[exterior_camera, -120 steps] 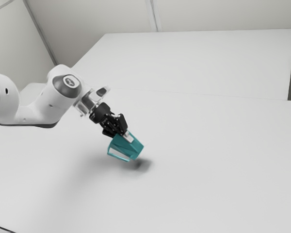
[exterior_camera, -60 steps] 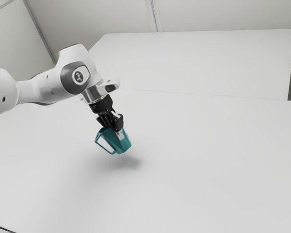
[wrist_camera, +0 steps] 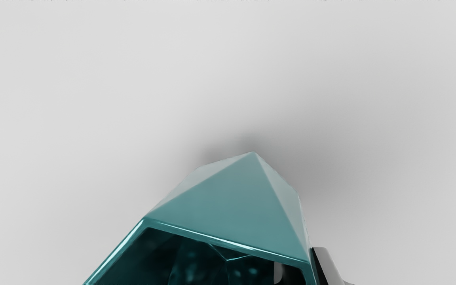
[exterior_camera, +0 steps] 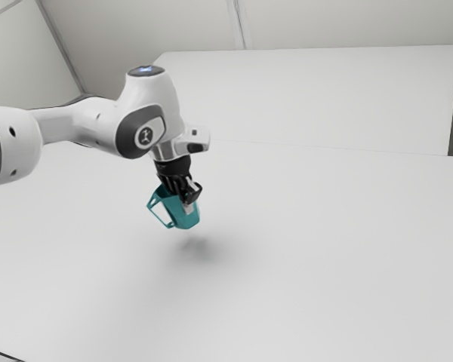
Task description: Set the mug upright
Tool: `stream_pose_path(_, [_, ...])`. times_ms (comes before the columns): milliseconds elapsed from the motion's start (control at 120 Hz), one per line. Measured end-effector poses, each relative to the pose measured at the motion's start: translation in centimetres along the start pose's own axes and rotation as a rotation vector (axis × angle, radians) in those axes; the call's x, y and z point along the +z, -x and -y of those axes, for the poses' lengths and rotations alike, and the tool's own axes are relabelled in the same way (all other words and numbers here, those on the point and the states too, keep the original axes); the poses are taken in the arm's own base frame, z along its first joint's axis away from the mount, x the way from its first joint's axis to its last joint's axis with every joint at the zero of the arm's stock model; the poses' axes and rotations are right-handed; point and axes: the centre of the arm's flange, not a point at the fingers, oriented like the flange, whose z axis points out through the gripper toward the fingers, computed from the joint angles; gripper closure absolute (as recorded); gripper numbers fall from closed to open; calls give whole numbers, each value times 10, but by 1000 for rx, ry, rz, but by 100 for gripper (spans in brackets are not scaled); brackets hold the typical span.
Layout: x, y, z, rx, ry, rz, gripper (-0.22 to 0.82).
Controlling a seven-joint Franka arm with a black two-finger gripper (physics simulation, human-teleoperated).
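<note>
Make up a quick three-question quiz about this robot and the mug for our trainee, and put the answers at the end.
1. What colour is the mug?
A) orange
B) teal
C) purple

2. Fill in: the mug's handle points toward the exterior view's ____.

3. True or false: the mug has been set down and let go.

Key:
1. B
2. left
3. False; the jaws hold it tilted, above the table.

The mug (wrist_camera: pixel 232 206) is cut off in the wrist view, the arm (exterior_camera: pixel 94 123) in the exterior view.
</note>
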Motion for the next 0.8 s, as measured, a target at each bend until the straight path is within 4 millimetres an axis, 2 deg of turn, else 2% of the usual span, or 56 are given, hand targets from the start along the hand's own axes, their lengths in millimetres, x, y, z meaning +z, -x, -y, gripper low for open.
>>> stream_pose_path(175, [8, -1, -3, -25, -21, -14, 75])
stream_pose_path(442, [23, -2, 12, -85, -38, -20, 75])
stream_pose_path(800, [38, -7, 3, -107, -38, -16, 75])
